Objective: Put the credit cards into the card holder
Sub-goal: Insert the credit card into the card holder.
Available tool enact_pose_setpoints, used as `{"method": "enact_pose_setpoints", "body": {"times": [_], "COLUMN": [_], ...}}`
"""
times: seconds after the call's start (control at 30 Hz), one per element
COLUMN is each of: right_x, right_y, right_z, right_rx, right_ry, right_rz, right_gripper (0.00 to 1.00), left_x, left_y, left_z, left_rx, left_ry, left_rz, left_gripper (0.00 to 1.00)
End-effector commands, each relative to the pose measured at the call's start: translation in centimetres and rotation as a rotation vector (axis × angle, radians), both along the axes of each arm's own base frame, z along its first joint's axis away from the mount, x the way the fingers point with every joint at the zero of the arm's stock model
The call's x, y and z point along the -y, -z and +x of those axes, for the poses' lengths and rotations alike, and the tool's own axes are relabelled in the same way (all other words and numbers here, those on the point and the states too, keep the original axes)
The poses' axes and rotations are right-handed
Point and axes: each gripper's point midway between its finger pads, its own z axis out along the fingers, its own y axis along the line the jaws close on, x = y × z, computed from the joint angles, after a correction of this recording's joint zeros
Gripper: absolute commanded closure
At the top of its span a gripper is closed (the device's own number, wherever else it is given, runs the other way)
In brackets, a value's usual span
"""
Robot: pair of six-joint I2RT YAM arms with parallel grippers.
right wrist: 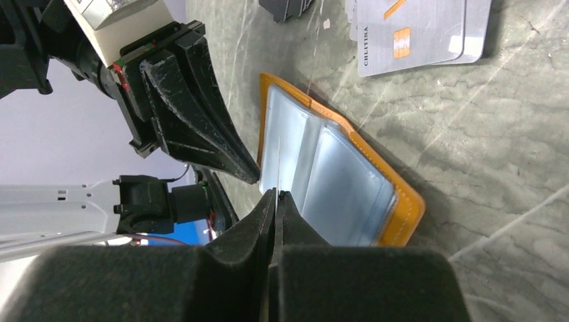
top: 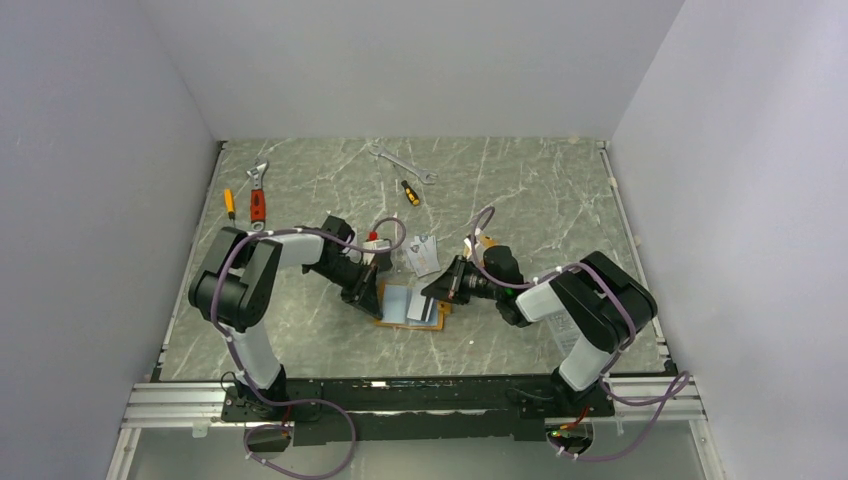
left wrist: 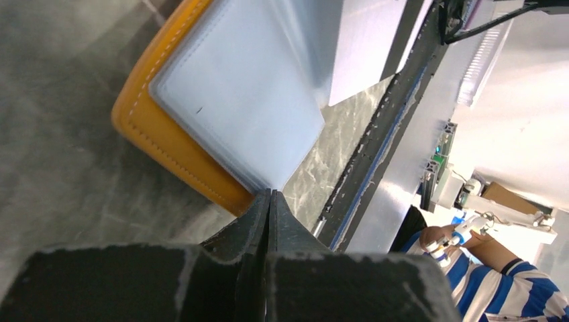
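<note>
The card holder (top: 392, 318) lies open on the marble table, orange with clear pockets (left wrist: 235, 100) facing up. My left gripper (top: 371, 296) is shut, its tips (left wrist: 270, 194) pinching the near corner of the clear pockets. From the other side, my right gripper (top: 441, 291) is shut on the edge of a credit card, a thin pale strip showing between its jaws (right wrist: 276, 194). Silver-grey credit cards (top: 422, 253) lie stacked just beyond the holder (right wrist: 410, 204), one with a gold chip (right wrist: 416, 30). A card is in my right gripper.
A red-handled adjustable wrench (top: 258, 195) and a yellow screwdriver (top: 229, 203) lie at the back left. A silver spanner (top: 402, 163) and a small screwdriver (top: 410, 192) lie at the back middle. Walls close in three sides. A person (left wrist: 470, 248) stands beyond the front rail.
</note>
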Motion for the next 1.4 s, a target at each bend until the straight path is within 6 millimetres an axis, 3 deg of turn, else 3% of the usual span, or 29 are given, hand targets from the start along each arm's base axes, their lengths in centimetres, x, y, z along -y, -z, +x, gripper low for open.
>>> {"method": "enact_pose_setpoints", "body": {"times": [0.0, 0.23, 0.37, 0.5, 0.57, 0.73, 0.97, 1.1, 1.23, 1.37], "right_x": [0.6, 0.6, 0.2, -0.3, -0.4, -0.8, -1.1, -1.0, -1.0, -0.9], "right_y": [-0.3, -0.4, -0.6, -0.7, -0.8, -0.8, 0.2, 0.5, 0.9, 1.0], "right_z": [0.6, 1.2, 1.5, 1.6, 1.7, 2.1, 1.7, 1.7, 1.6, 1.6], "right_rx": [0.043, 0.059, 0.065, 0.065, 0.069, 0.072, 0.05, 0.047, 0.041, 0.042], "right_ry": [0.025, 0.03, 0.023, 0.013, 0.016, 0.025, 0.031, 0.036, 0.041, 0.043], "right_rz": [-0.05, -0.081, -0.071, -0.06, -0.06, -0.07, -0.083, -0.094, -0.103, -0.113], "right_gripper": [1.0, 1.0, 1.0, 1.0, 1.0, 1.0, 1.0, 1.0, 1.0, 1.0], "left_x": [1.4, 2.0, 1.8, 0.4, -0.4, -1.9, -1.4, -0.8, -0.8, -1.6], "left_y": [-1.3, -2.4, -4.5, -6.2, -6.1, -3.5, -4.9, -6.9, -6.3, -5.4], "left_z": [-1.1, -1.8, -1.1, 1.1, 2.1, 5.4, 10.3, 11.1, 10.6, 10.4], "left_rx": [-0.017, -0.044, 0.01, 0.153, 0.231, 0.488, 0.819, 0.86, 0.89, 1.07], "left_ry": [0.046, 0.085, 0.14, 0.206, 0.236, 0.307, 0.228, 0.226, 0.325, 0.503], "left_rz": [-0.104, -0.157, -0.18, -0.167, -0.124, 0.016, 0.048, -0.01, 0.007, 0.056], "left_gripper": [0.95, 0.93, 0.9, 0.85, 0.83, 0.82, 0.82, 0.81, 0.8, 0.79]}}
